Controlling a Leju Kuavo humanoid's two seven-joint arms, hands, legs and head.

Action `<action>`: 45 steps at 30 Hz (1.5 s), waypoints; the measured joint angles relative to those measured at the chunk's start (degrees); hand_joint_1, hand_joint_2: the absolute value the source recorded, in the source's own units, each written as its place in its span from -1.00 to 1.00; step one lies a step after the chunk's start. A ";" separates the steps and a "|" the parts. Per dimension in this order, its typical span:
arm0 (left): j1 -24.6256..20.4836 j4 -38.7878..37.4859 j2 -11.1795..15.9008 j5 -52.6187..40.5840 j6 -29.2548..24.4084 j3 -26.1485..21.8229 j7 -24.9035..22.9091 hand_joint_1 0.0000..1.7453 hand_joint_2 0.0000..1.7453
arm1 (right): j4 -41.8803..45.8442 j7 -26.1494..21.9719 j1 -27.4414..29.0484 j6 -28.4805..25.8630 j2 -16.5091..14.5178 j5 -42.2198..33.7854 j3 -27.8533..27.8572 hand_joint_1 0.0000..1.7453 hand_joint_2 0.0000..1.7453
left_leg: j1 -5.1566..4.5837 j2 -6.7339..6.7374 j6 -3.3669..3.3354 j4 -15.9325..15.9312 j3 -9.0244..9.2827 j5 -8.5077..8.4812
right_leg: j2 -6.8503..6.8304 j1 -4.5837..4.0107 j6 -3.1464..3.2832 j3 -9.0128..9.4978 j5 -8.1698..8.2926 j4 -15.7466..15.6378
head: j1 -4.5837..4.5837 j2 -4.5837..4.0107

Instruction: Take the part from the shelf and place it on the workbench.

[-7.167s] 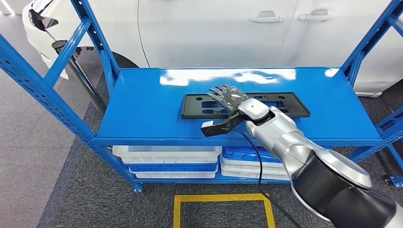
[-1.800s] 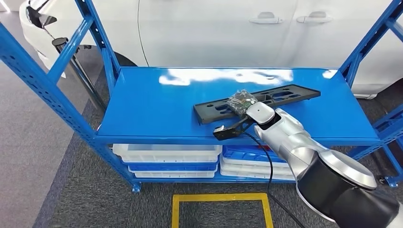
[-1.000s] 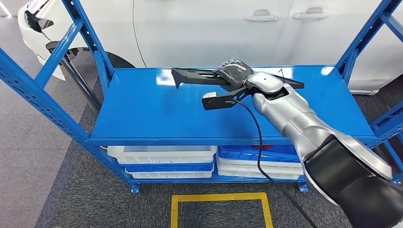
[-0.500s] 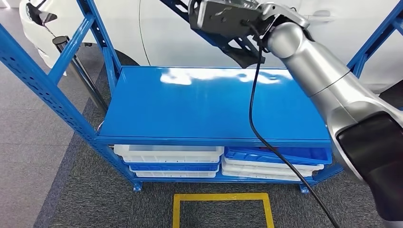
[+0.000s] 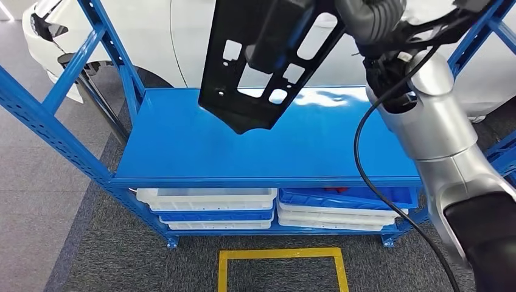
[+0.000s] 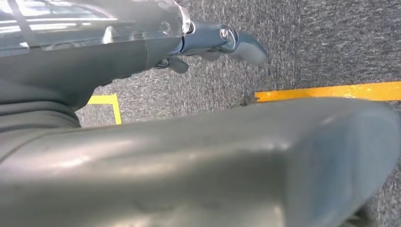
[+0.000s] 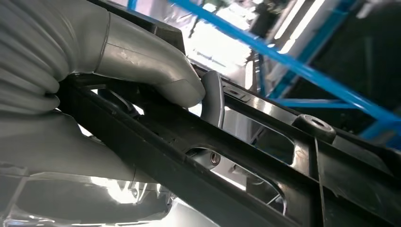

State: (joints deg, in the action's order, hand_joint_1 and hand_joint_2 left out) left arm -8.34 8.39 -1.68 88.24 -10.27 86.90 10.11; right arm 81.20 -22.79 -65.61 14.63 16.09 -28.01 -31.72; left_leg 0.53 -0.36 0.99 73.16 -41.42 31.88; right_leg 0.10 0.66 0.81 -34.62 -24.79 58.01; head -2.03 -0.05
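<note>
The part (image 5: 243, 67) is a long black plastic panel with several cut-outs. It hangs on end close in front of the head camera, well above the blue shelf top (image 5: 182, 146). My right hand (image 5: 371, 15) holds it from the upper right, with the silver arm rising below it. In the right wrist view the thumb (image 7: 142, 66) presses on the panel's rib (image 7: 213, 161) and a dark finger wraps the far side. My left hand (image 6: 179, 142) hangs over grey carpet, its fingers (image 6: 217, 40) stretched out and holding nothing.
A white car (image 5: 152, 36) stands right behind the blue rack. White bins (image 5: 207, 204) and a blue bin (image 5: 347, 201) fill the lower level. Rack uprights (image 5: 55, 115) slant at both sides. A yellow tape square (image 5: 283, 252) marks the floor. A black cable (image 5: 365, 158) hangs from my right arm.
My right arm has lifted the panel off the shelf top, up and toward the camera. It now hangs on end instead of lying flat. The shelf top is bare.
</note>
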 joint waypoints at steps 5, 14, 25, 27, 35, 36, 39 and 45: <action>0.21 0.00 0.00 0.44 -1.17 -0.45 -0.31 -1.00 -1.00 | 7.44 -3.47 13.46 3.50 -0.42 -5.72 4.54 1.00 1.00 | -0.10 -0.02 -0.79 -10.73 5.21 -6.38 | -0.15 -0.42 -0.30 0.72 -0.45 0.10 | 0.01 -0.01; 0.34 0.00 -0.05 0.32 -2.04 -1.07 -1.72 -1.00 -1.00 | 18.32 -7.61 34.81 4.82 -6.01 -2.99 5.73 1.00 1.00 | -0.03 -0.11 -2.89 -15.75 7.44 -7.55 | -0.07 -0.23 -2.38 -4.09 -6.73 10.56 | 0.02 -0.01; -0.24 0.00 -0.27 0.15 -2.82 -1.07 -2.14 -1.00 -1.00 | 22.72 -5.66 43.55 2.86 -13.46 -3.99 3.05 1.00 1.00 | -0.16 -0.13 -0.64 -14.63 7.18 -6.82 | -0.01 0.05 -0.94 0.66 -1.05 0.53 | 0.01 -0.01; -0.25 0.00 -0.27 -0.08 -2.77 -1.07 -2.19 -1.00 -1.00 | 23.71 -5.34 44.57 2.87 -14.28 -3.62 3.02 1.00 1.00 | 0.02 -0.07 -0.05 -12.16 6.17 -4.97 | -0.12 0.22 -0.21 0.81 -0.71 0.07 | 0.01 0.00; -0.15 0.00 -0.23 -0.48 -2.87 -1.03 -1.77 -1.00 1.00 | 25.46 -2.99 47.08 1.74 -16.99 -2.44 2.98 1.00 1.00 | 0.10 -0.01 0.19 -8.65 5.61 -4.25 | -0.06 -0.03 0.01 0.97 -0.78 0.19 | 0.00 -0.01; -0.21 0.00 -0.22 -0.68 -2.94 -1.00 -1.46 -1.00 1.00 | 25.59 -2.74 47.08 1.49 -17.42 -2.28 2.98 1.00 1.00 | 0.00 -0.03 -0.13 -12.07 7.31 -5.37 | -0.03 -0.13 -0.21 0.96 -0.82 0.27 | 0.01 -0.01; -0.28 0.00 -0.22 -1.53 -3.17 -0.80 -0.79 -1.00 1.00 | 25.83 -2.10 47.12 0.89 -18.46 -1.66 2.95 1.00 1.00 | -0.29 -0.12 -0.98 -14.89 8.43 -5.89 | -0.03 -0.30 -1.10 0.79 -0.70 0.23 | 0.02 -0.01; -0.65 0.00 -0.23 -2.34 -4.12 0.08 -0.65 -1.00 1.00 | 27.17 -1.18 47.99 0.23 -19.50 0.05 2.99 1.00 1.00 | 0.01 0.06 -2.50 -15.63 8.37 -6.62 | -0.05 -0.05 -2.39 -4.79 -7.76 12.73 | 0.02 -0.01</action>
State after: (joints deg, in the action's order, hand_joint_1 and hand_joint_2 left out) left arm -8.99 8.39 -1.91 85.90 -14.39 86.97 9.46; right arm 108.37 -23.96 -17.62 14.86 -3.41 -27.96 -28.74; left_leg 0.55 -0.30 -1.51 57.53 -33.05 25.27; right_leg 0.04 0.60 -1.58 -39.41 -32.55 70.74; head -2.01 -0.06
